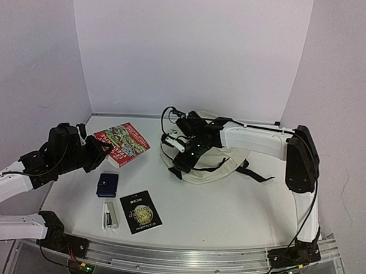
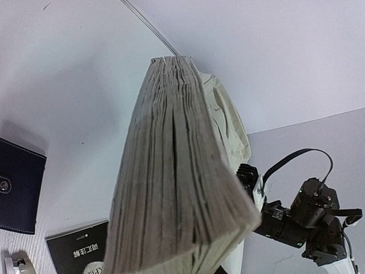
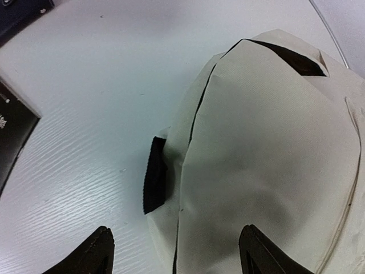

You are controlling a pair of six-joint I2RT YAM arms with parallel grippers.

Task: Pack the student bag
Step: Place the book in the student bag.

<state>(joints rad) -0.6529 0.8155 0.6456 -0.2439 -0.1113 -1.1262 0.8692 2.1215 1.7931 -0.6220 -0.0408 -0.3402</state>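
The student bag [image 1: 225,164], cream fabric with black zipper lines and straps, lies right of the middle of the table. My right gripper [image 1: 177,156] hovers over its left end, open, and both dark fingertips [image 3: 101,252] straddle the bag's cream panel [image 3: 268,142] with nothing between them. A thick book with a red illustrated cover [image 1: 124,143] is at the left. My left gripper [image 1: 102,151] is shut on its near left edge. In the left wrist view the book's page edges [image 2: 171,188] fill the middle of the frame and hide the fingers, with the bag [image 2: 229,121] behind.
A navy wallet [image 1: 107,184], a white stapler [image 1: 110,216] and a black booklet [image 1: 140,211] lie near the front left of the table. White walls close off the back and both sides. The right arm [image 1: 261,141] stretches across above the bag.
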